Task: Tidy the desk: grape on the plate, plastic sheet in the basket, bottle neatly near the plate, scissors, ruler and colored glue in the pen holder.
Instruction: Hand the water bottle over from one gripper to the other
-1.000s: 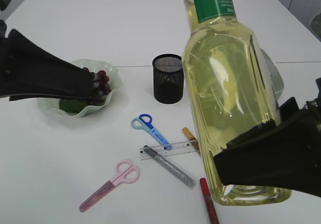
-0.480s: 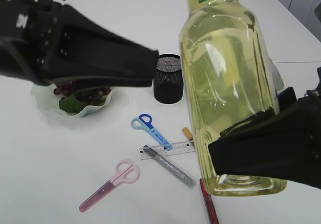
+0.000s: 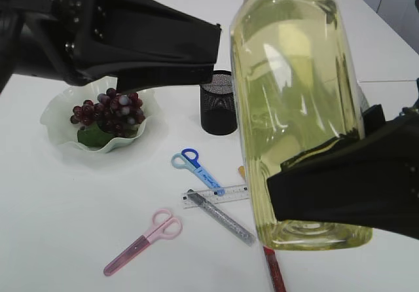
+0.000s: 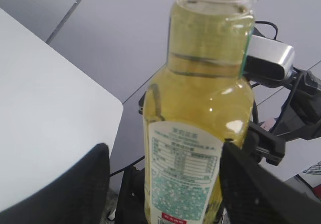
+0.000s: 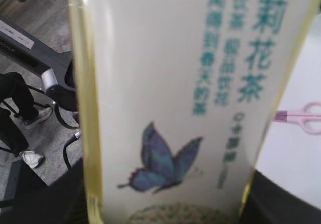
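White table [image 3: 59, 226], bottle [image 3: 298, 109] raised, grape [image 3: 110, 109] plated.

Exterior slants down over table [image 3: 52, 226]; wrist views crowd bottle [image 3: 294, 109] (shared)

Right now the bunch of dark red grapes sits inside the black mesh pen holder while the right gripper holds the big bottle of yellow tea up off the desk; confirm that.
Not quite. The bunch of dark red grapes lies on the pale green wavy plate, not in the black mesh pen holder, as the exterior view shows. The rest stands: the right gripper holds the big bottle of yellow tea aloft.
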Motion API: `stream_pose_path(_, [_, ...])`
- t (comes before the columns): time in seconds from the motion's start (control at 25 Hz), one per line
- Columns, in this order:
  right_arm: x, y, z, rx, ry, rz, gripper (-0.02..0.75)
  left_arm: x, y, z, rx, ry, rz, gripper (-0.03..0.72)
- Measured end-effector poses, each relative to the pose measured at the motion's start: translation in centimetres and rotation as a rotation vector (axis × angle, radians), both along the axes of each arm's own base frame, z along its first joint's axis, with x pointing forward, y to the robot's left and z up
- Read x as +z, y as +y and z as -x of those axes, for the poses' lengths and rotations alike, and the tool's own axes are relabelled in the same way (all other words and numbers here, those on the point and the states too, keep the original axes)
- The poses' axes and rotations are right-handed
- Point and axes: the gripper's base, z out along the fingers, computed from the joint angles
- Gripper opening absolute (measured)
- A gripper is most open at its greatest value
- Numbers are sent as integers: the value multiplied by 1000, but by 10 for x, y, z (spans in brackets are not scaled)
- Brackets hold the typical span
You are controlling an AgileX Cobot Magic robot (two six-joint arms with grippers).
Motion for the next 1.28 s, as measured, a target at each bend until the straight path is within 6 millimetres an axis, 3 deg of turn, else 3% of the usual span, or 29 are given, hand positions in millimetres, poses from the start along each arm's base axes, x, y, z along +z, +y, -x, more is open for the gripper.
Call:
stream_pose_path(0.28, [7,2,-2,-4,-27,-76,412,-3,-14,-5,-32,17,9,508])
stream_pose_path(0.52, [0,5,-15,-34,9,-89,411,-8,-31,1,-107,1,9,515])
stream_pose_path(0.8, [-2,7,-18,-29,21,-106,411,-7,-32,0,-104,-16,8,519])
stream_pose_path(1.28, [-6,40,-26,28,31,-76,411,-8,-25,-3,-119,-60,-13,543])
